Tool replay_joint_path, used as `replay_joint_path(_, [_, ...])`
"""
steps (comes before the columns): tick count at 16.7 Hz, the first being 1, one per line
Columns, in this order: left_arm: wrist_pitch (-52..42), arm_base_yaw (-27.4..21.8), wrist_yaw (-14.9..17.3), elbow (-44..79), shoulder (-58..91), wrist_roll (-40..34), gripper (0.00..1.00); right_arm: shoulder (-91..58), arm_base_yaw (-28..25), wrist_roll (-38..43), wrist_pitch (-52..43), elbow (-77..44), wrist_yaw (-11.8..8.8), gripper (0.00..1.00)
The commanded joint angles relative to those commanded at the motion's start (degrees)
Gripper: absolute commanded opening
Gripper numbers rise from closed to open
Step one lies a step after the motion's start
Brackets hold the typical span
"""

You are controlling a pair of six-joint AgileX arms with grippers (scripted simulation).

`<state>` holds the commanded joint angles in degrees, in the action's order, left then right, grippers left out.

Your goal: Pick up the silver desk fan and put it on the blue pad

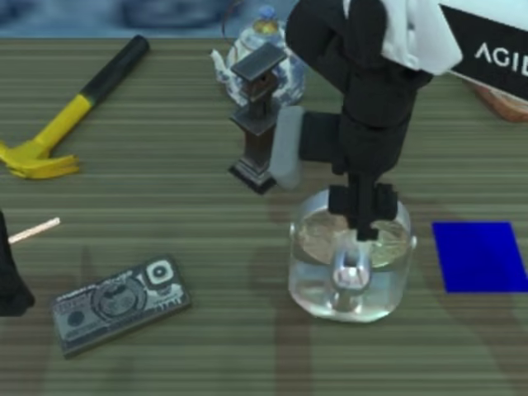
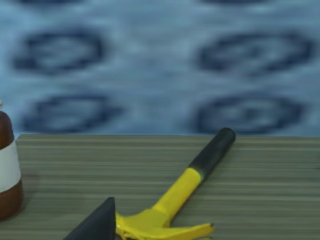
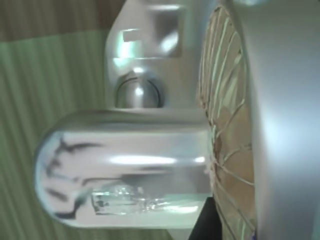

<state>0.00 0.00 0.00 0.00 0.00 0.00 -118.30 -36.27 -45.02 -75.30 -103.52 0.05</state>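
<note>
The silver desk fan [image 1: 351, 264] stands right of the table's middle, its round grille and chrome motor housing [image 3: 125, 165] filling the right wrist view. My right gripper [image 1: 364, 224] reaches down from above and is shut on the fan's upper part; one dark finger [image 3: 206, 222] shows beside the grille. A shadow lies on the table to the fan's left. The blue pad [image 1: 481, 256] lies flat at the right edge, a short gap from the fan. My left gripper [image 1: 8, 285] is parked at the far left edge.
A yellow hammer [image 1: 58, 124] lies at the back left. A blue-white teapot [image 1: 264, 58] and a dark lantern figure [image 1: 257, 124] stand behind the fan. A banknote-printed slab [image 1: 120, 304] and a wooden stick [image 1: 33, 231] lie front left.
</note>
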Motion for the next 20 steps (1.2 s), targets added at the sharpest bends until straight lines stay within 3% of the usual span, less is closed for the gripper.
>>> replay_joint_path(5, [0.0,0.0,0.0,0.0,0.0,0.0,1.00,-0.4,-0.5,-0.2,-8.7,-9.2,0.0,0.00])
replay_joint_path(12, [0.0,0.0,0.0,0.0,0.0,0.0,1.00,-0.3,0.0,1.6,-9.0,-9.2,0.1,0.00])
replay_joint_path(16, [0.0,0.0,0.0,0.0,0.0,0.0,1.00,0.2,1.6,12.0,-8.5,-7.3,0.9,0.00])
replay_joint_path(20, [0.0,0.0,0.0,0.0,0.0,0.0,1.00,2.2,4.8,31.3,-7.0,-4.9,1.8,0.00])
